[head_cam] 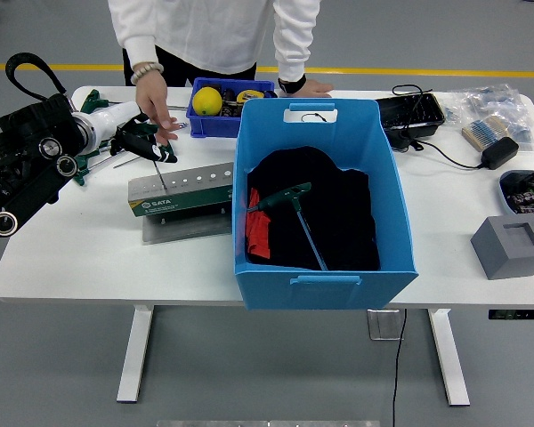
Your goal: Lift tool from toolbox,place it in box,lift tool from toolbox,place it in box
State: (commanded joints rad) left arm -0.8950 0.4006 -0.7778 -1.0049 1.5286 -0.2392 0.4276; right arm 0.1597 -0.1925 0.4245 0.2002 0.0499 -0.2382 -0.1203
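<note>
My left hand (142, 142) is curled around the green handle of a T-handle tool (158, 171). The tool's thin shaft slants down to the top of the grey SATA tool holder (180, 197). It is too fine to tell whether the tip still sits in a hole. Right of the holder stands the big blue box (325, 283), lined with black cloth. A second green T-handle tool (289, 200) lies inside it. A person's hand (158, 108) reaches down just behind my left hand, close to it.
A small blue bin (215, 123) with a yellow ball sits behind the holder. More green T-handle tools (91, 102) lie at the far left. A black tray (408, 111), a power adapter (498, 153) and a grey foam block (512, 245) are on the right.
</note>
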